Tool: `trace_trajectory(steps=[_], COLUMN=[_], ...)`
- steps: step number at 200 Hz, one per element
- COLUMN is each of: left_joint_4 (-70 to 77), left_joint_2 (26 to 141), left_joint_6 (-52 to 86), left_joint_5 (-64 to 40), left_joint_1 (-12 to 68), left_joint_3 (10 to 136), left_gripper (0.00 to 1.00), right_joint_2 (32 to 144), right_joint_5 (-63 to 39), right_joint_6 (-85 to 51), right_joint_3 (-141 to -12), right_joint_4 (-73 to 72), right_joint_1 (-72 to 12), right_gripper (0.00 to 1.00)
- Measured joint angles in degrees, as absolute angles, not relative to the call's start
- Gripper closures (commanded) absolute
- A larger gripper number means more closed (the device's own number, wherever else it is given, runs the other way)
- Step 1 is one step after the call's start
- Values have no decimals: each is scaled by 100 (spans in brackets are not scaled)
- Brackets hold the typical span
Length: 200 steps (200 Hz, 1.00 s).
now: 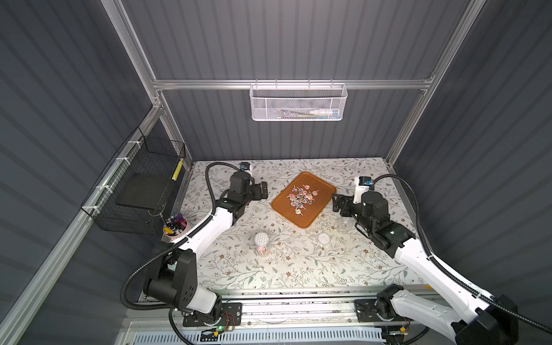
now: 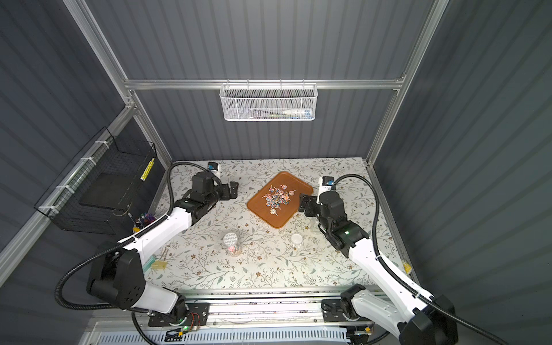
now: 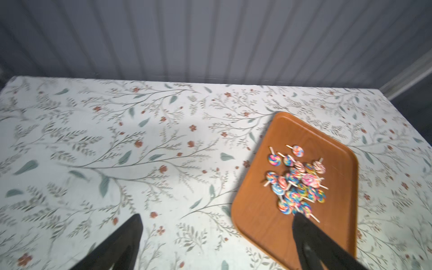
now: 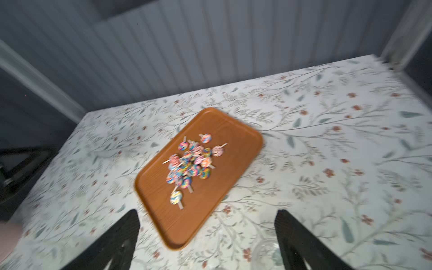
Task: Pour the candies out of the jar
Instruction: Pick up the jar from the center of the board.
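Right end effector [image 4: 207,214]: spread wide, gripping nothing, hovering just right of the brown tray [image 1: 310,221]. Just nearer, the clear jar [image 1: 343,225], seemingly upright on the table [image 1: 268,268], apparently empty, not gripped. Candies [image 1: 301,198] heaped mid-tray, none visible on the table. Left end effector [image 1: 263,191] equally wide and empty, just left of the tray. Pour judged complete; letting go of the jar judged done too. Next: rise straight, clear the jar without clipping it, then draw back toward the near right.
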<state>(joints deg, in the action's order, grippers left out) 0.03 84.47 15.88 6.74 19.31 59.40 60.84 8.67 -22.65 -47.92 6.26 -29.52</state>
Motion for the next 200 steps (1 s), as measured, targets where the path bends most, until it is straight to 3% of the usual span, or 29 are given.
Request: trace_trajectory(steps=[38, 87, 170, 200], left_joint_4=[-130, -305, -303, -303], left_joint_2=[8309, 8108, 8062, 8062], left_joint_6=[1990, 2394, 2473, 2471], left_joint_5=[506, 213, -25, -27], left_joint_1=[1369, 838, 703, 674], left_joint_3=[5690, 5430, 5419, 5419], left_gripper=[0, 0, 0, 0], right_joint_2=[7118, 8595, 10381, 10777], right_joint_5=[-270, -810, -388, -209], right_joint_6=[-2202, -1894, -1225, -1125], right_joint_3=[-5301, -6379, -7922, -8189], right_joint_4=[819, 958, 1653, 1879], right_joint_1=[-3966, -5190, -6040, -6224], right_gripper=[7, 2, 1, 6])
